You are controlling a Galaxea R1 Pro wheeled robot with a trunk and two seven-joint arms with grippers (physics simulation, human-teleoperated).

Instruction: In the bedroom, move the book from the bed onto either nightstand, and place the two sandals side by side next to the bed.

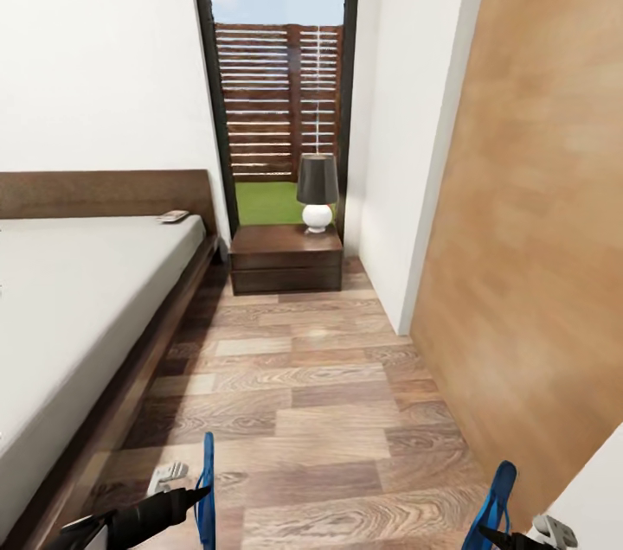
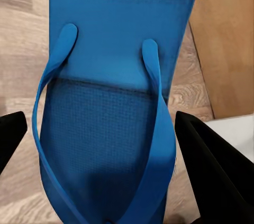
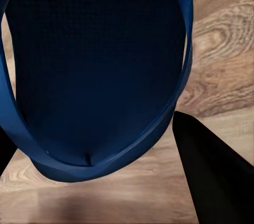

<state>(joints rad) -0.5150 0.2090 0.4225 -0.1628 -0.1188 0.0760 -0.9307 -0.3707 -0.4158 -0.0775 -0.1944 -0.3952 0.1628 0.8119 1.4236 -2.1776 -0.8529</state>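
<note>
I hold one bright blue sandal in each gripper, both lifted edge-up above the wood floor. My left gripper [image 1: 201,496] is shut on the left sandal [image 1: 208,481], which lies between the black fingers [image 2: 211,176] in the left wrist view, sole and straps [image 2: 106,129] facing the camera. My right gripper [image 1: 489,533] is shut on the other sandal [image 1: 495,498], which looks dark blue [image 3: 95,76] in the right wrist view. The book [image 1: 173,216] lies flat on the bed [image 1: 78,299] near the headboard. A dark nightstand [image 1: 285,260] stands beside the bed's head.
A lamp [image 1: 317,191] with a dark shade and white base stands on the nightstand's right side. Behind it is a tall window onto a slatted fence. A large wooden panel [image 1: 536,230] and a white wall corner [image 1: 389,187] close in the right side, leaving a floor aisle [image 1: 311,394].
</note>
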